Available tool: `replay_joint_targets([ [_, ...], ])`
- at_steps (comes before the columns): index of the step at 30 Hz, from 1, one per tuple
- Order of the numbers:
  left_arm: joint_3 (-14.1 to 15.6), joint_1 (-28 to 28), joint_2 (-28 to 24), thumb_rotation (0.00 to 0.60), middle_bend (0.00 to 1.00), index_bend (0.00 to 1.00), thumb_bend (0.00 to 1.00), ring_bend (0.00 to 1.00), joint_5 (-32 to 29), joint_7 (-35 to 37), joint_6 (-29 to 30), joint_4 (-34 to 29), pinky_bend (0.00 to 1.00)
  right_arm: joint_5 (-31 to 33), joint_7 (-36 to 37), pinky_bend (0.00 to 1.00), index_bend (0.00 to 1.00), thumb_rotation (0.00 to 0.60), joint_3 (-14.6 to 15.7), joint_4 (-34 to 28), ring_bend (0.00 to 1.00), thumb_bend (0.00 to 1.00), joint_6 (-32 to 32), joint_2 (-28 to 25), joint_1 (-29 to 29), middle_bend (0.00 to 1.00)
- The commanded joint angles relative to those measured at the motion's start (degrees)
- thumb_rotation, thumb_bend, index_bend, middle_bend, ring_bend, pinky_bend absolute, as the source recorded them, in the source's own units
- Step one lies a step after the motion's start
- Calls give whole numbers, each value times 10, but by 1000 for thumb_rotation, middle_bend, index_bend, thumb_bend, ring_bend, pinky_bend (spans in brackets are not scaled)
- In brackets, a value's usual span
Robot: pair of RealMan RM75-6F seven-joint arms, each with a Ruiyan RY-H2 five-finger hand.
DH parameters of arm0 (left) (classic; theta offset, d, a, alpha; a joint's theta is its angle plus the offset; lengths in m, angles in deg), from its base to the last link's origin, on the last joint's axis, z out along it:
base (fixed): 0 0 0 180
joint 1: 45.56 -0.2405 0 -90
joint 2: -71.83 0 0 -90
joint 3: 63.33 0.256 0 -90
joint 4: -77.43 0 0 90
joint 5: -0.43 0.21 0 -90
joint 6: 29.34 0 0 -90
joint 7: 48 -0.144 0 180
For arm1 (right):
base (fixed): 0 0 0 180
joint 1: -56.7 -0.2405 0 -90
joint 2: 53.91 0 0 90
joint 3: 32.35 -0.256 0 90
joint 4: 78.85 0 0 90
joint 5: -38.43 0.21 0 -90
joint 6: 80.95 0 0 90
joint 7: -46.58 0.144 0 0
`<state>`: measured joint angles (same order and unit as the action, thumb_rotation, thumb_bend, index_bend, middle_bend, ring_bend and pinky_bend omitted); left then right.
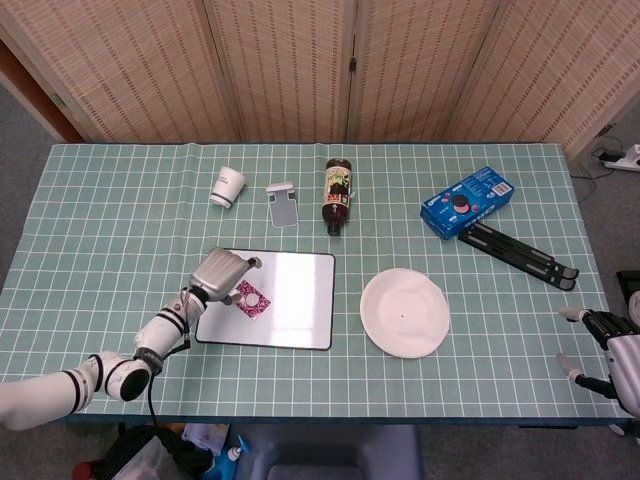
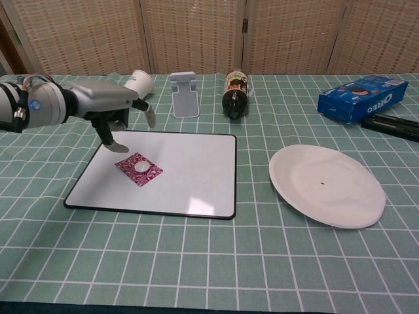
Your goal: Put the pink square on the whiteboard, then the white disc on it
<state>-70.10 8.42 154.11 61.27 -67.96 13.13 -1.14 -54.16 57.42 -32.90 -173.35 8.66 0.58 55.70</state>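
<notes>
The pink square (image 2: 139, 169) lies flat on the left part of the whiteboard (image 2: 190, 170), with the small white disc (image 2: 140, 167) resting on its middle. In the head view the pink square (image 1: 252, 300) shows just right of my left hand (image 1: 218, 277). My left hand (image 2: 114, 108) hovers above the whiteboard's far-left corner, fingers spread and holding nothing, a short way above the square. My right hand (image 1: 612, 352) hovers above the table's front right edge, fingers apart and empty.
A large white plate (image 2: 326, 184) lies right of the whiteboard. At the back are a tipped paper cup (image 2: 139, 83), a grey phone stand (image 2: 184, 94), a dark bottle (image 2: 235, 95) on its side, a blue Oreo box (image 2: 360, 97) and a black folding stand (image 1: 520, 251).
</notes>
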Motion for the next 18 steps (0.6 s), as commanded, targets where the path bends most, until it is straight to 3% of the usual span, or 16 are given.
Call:
replay_joint_targets([
  [1,-8,-36,-29,600,869,258,252,862,-13,24,48,-37,998,0,0,363,275,600,0,0,308,232,0,1,-1,347],
  [6,-14,-83,-63,600,734,259,252,723,-35,39,113,-83,861,-1,-1,363,275,600,0,0,307,232,-5,3,-3,347],
  [14,-7,-162,-112,600,477,254,252,408,-14,85,204,-124,484,-4,-4,363,275,600,-2,-3,308,232,-8,4,-8,348],
  [18,2,-205,-129,600,434,244,251,353,2,84,266,-146,447,-3,-5,363,275,600,-3,-2,307,232,-12,6,-11,347],
])
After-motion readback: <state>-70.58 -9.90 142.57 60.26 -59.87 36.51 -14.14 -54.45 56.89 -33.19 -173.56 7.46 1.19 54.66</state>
